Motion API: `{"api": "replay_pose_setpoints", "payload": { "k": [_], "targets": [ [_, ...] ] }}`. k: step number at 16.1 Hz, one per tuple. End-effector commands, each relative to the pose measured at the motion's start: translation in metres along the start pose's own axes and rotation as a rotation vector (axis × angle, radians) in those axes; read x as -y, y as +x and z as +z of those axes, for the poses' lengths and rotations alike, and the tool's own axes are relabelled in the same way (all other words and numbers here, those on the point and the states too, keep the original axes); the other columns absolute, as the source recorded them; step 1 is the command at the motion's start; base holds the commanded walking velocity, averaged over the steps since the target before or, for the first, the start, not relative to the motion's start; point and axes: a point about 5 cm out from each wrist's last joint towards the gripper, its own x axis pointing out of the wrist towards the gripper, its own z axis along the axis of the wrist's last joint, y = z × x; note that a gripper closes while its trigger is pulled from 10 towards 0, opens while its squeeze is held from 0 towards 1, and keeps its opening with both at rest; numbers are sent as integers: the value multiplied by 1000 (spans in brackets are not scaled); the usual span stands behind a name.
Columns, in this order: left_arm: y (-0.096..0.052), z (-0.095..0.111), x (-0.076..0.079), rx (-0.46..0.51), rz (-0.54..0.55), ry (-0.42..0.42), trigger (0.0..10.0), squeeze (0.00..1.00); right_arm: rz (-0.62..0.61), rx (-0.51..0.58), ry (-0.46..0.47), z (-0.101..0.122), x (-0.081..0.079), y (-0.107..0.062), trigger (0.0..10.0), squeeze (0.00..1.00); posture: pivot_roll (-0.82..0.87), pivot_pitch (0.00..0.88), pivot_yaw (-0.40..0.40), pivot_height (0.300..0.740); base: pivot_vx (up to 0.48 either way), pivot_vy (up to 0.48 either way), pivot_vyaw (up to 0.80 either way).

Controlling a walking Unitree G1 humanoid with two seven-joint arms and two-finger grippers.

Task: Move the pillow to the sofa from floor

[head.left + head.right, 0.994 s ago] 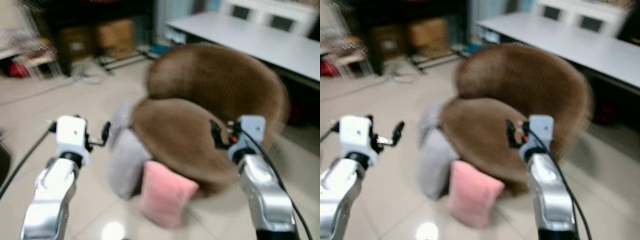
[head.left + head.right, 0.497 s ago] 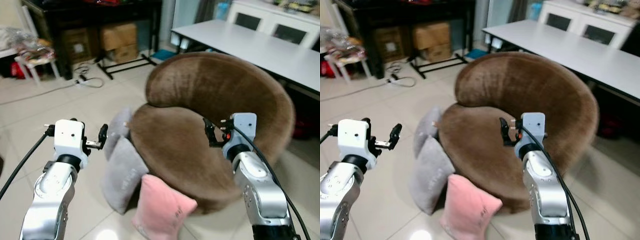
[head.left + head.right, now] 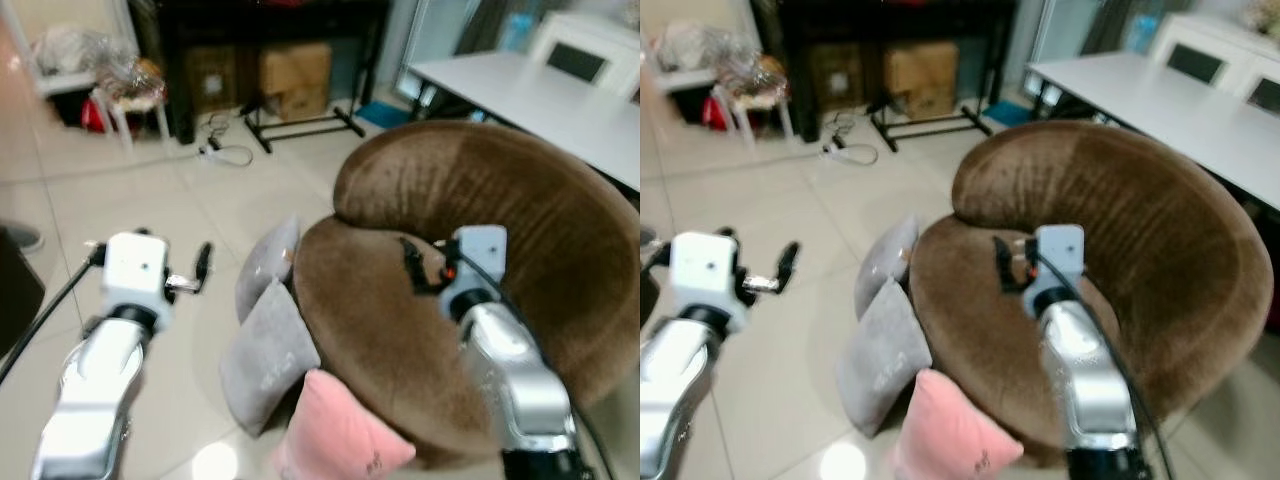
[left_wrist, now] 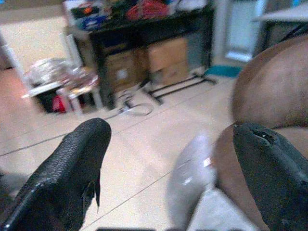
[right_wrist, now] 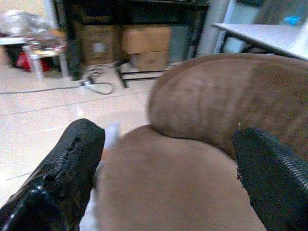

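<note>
Pink pillow: on the tile floor, leaning against the front of the sofa, low in the head views; soft, plump, with small dark print on its face.
Grey pillows: one just beside the pink one, also propped on the sofa's edge; a second behind it, standing on edge between sofa and floor. Both look like matte woven cloth, square with pointed corners.
Sofa: round brown tub of short velvety pile, curved back rising around a flat seat.
Left gripper: held above the floor, well apart from the pillows, fingers spread wide with nothing between them. Its wrist view looks past the rough black pads to a grey pillow, the sofa's side, and a dark desk with cardboard boxes under it.
Right gripper: over the sofa seat, fingers likewise parted and empty. Its wrist view shows the seat and back close up, blurred.
Head views add: a white table behind the sofa, a small stool with a plastic bag on it, a cable on the glossy tiles.
</note>
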Motion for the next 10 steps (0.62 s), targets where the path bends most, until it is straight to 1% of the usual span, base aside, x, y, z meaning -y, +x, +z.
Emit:
{"api": "replay_pose_setpoints", "payload": {
  "k": [1,3,5,6,7,10],
  "targets": [
    [1,3,4,17,-18,12,10000,0,-25,3,-11,0,8,0,10000,0,15,0,-80,725,0,0,0],
    [0,2,2,11,2,9,10000,0,-23,8,-24,-1,9,-1,10000,0,21,0,-83,710,0,0,0],
    [-2,2,0,17,6,6,10000,0,-15,14,-4,1,10,0,10000,0,22,0,-88,695,0,0,0],
    [-3,2,0,21,0,36,10000,0,-2,16,3,2,10,-2,10000,0,24,0,-86,685,0,0,0],
    [-2,2,-1,24,6,37,10000,0,1,13,0,1,10,-3,10000,0,22,0,-84,680,0,0,0],
    [-2,0,-8,32,43,10,10000,0,-21,16,-1,-3,13,-7,10000,0,20,0,-85,655,0,0,0]
  ]
}}
